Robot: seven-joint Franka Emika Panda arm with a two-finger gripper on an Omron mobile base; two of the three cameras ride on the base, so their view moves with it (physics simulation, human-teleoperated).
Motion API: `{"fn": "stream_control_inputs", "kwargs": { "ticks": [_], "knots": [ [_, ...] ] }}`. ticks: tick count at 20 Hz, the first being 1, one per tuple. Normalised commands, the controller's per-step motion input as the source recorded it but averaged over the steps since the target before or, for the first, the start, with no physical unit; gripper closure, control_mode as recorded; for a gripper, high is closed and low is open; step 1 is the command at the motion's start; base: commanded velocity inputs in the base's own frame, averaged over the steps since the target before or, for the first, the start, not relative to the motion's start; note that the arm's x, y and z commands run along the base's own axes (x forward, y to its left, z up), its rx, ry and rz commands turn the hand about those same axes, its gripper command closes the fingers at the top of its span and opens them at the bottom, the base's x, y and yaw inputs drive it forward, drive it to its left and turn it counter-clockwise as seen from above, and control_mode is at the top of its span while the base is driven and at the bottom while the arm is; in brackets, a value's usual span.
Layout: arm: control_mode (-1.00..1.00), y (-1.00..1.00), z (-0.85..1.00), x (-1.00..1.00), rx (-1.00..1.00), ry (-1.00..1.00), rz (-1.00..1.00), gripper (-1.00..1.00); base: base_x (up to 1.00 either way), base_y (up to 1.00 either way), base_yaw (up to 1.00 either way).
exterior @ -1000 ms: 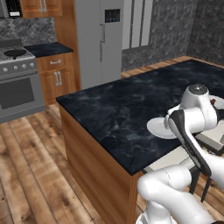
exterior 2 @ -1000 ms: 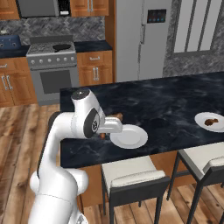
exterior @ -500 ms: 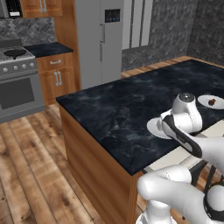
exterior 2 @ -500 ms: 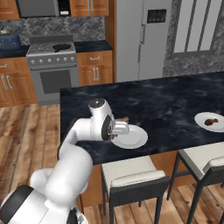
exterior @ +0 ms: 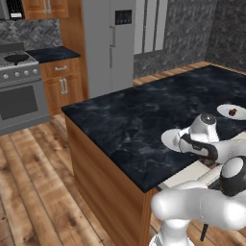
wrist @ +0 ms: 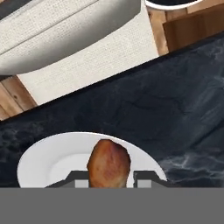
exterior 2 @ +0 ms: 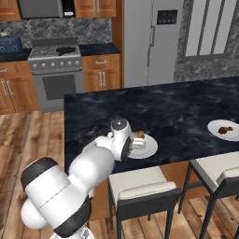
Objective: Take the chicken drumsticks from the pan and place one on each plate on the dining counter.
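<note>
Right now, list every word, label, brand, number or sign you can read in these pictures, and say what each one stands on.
None can be read.
Fridge door panel: a few pale marks on a dark display, too small and blurred to read.
Microwave control strip: light specks, unreadable.
Stove knobs: no legible marks.
Plates, drumstick, dining counter and chairs: no text.

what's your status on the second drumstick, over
Gripper over near plate, shut on drumstick. Other drumstick already on far plate. Nothing blocking on dining counter.
</note>
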Motion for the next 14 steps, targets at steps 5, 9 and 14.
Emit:
{"fn": "stream_control_inputs", "kwargs": {
  "ticks": [5, 9, 14],
  "knots": [
    [-1.00, -0.02, -0.23, 0.76, 0.01, 0.00, 0.02, 1.00, 0.00, 0.00, 0.00],
    [-1.00, -0.04, -0.26, 0.81, 0.00, 0.02, 0.00, 1.00, 0.00, 0.00, 0.00],
    [-1.00, -0.17, -0.41, 0.50, 0.01, 0.02, 0.00, 1.00, 0.00, 0.00, 0.00]
  ]
}}
